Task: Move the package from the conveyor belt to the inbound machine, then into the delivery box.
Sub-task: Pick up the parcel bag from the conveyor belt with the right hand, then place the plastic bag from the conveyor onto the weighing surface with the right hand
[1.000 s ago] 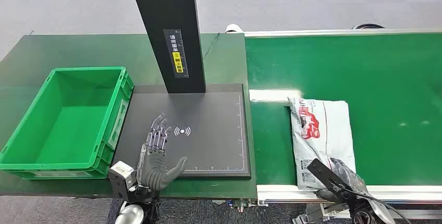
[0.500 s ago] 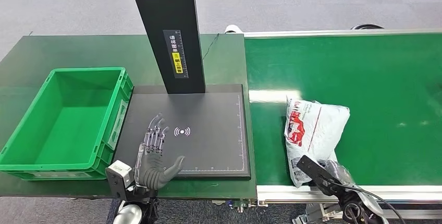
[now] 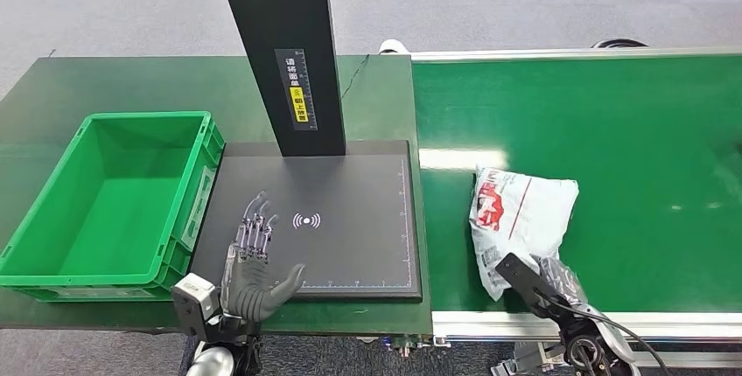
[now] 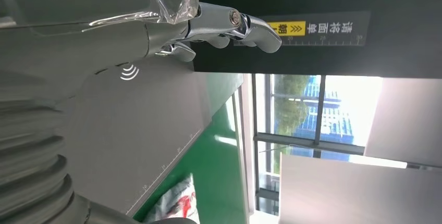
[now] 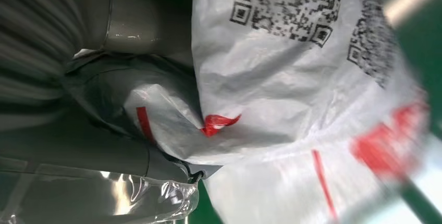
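The package is a white plastic mailer with red print and QR codes, lying crumpled and partly raised at the near edge of the green conveyor belt. My right hand grips its near end; the right wrist view shows the package pressed against the grey thumb and palm. My left hand hovers flat with fingers spread over the near left corner of the dark scanning plate of the inbound machine. The left wrist view has the left hand near the plate's wave mark. The green delivery box stands empty at the left.
The machine's black column rises from the plate's far edge, carrying a yellow label. A dark green table holds the box and plate. The belt's white frame runs along the near edge. Grey floor lies beyond.
The package has been bunched up, lifted at its near end and drawn left toward the plate by my right hand. My left hand has slipped slightly to the left.
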